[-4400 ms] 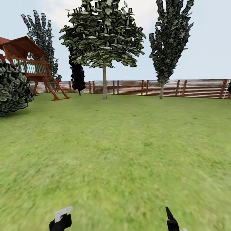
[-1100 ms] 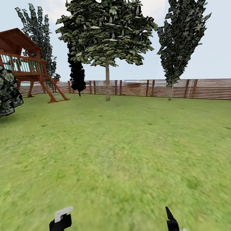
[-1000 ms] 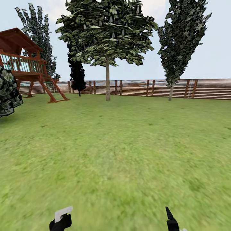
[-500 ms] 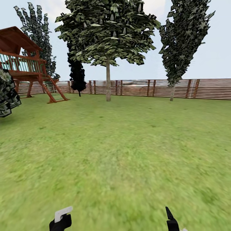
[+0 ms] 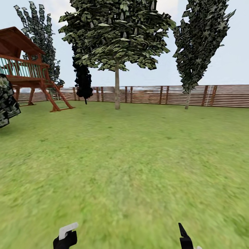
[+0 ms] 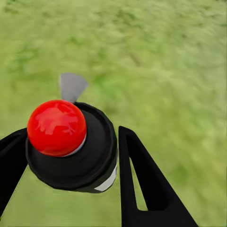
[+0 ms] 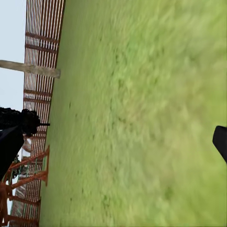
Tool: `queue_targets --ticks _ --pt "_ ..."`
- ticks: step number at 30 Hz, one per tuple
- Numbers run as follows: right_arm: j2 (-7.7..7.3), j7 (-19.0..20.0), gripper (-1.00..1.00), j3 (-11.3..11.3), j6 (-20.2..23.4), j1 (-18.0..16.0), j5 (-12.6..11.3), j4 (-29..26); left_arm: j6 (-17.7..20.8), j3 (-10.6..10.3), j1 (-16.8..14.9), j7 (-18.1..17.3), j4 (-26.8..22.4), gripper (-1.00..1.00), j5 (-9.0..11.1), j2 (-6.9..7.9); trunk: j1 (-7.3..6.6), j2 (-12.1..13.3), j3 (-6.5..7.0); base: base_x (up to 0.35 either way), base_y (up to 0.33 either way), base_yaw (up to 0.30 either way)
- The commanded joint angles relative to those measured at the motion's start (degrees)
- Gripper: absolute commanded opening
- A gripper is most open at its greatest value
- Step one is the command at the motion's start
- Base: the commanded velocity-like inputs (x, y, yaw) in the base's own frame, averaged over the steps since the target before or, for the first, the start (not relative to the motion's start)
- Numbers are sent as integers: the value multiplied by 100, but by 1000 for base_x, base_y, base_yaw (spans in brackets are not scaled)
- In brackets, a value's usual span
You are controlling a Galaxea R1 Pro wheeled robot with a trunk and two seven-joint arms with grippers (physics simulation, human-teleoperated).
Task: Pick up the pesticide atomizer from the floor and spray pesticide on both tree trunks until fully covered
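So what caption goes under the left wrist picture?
Left gripper clutching the pesticide atomizer, red knob up, above the lawn.

Cut off by frame edges in the head view: crown of the broad tree [image 5: 117, 34] at the top; playhouse [image 5: 24, 65] and a dark leafy mass [image 5: 6, 102] at the left; left gripper [image 5: 65, 237] and right gripper [image 5: 186, 238] at the bottom, only tips visible. Left wrist view: the atomizer [image 6: 71, 142] shows only its black top, red button, grey nozzle and a white patch on its side; most of the body below is hidden, and the fingers [image 6: 142, 184] run off the bottom. Near grass [image 5: 131, 193] is blurred.
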Motion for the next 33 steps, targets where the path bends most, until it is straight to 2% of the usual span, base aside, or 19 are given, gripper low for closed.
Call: queue_targets --ticks 1,33 --pt "0 0 100 0 0 0 0 1 0 -1 0 2 0 -100 -2 0 0 0 0 322 118 0" --pt "0 1 100 0 0 1 0 -1 0 -1 0 3 0 -100 -5 0 0 0 0 323 118 0"
